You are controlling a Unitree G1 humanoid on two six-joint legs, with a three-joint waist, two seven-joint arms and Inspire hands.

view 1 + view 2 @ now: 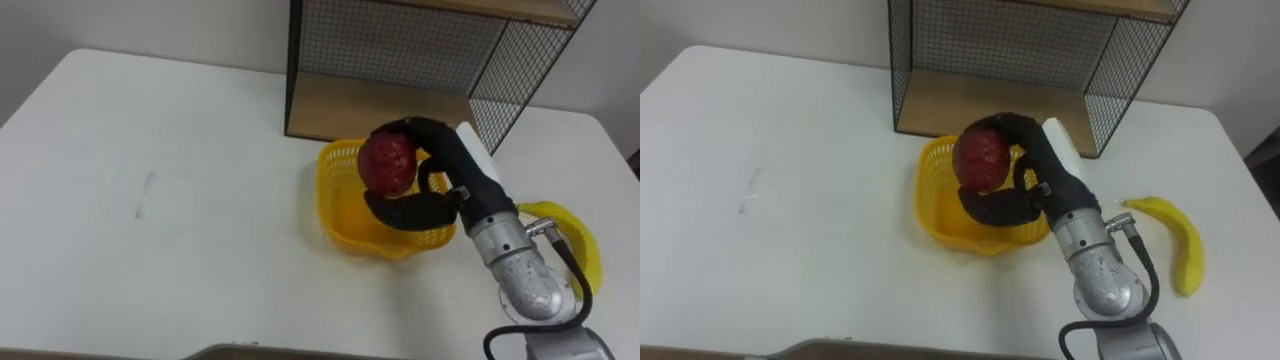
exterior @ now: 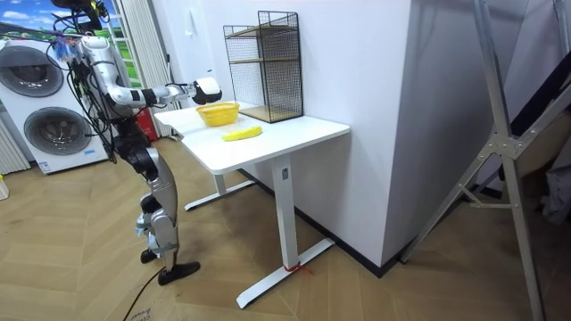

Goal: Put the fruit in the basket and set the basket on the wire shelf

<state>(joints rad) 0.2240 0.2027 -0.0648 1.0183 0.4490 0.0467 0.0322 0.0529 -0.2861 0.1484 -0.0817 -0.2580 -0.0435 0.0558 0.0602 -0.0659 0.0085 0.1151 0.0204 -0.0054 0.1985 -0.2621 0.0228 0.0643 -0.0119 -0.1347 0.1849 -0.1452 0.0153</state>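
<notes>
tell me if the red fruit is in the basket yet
Not yet: the right hand, fingers curled round the red fruit, holds it over the yellow basket.

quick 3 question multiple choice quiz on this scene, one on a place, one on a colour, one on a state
1. Where does the banana lie?
A. in the basket
B. on the table, to the right of the basket
C. on the wire shelf

2. What colour is the basket?
A. yellow
B. green
C. white

3. What state is the right hand in?
A. open, flat on the table
B. shut on the red fruit
C. shut, holding nothing

Answers:
1 B: the banana rests on the bare tabletop, apart from the basket.
2 A: its rim and walls are yellow.
3 B: the fingers curl over the fruit, held over the basket.
</notes>
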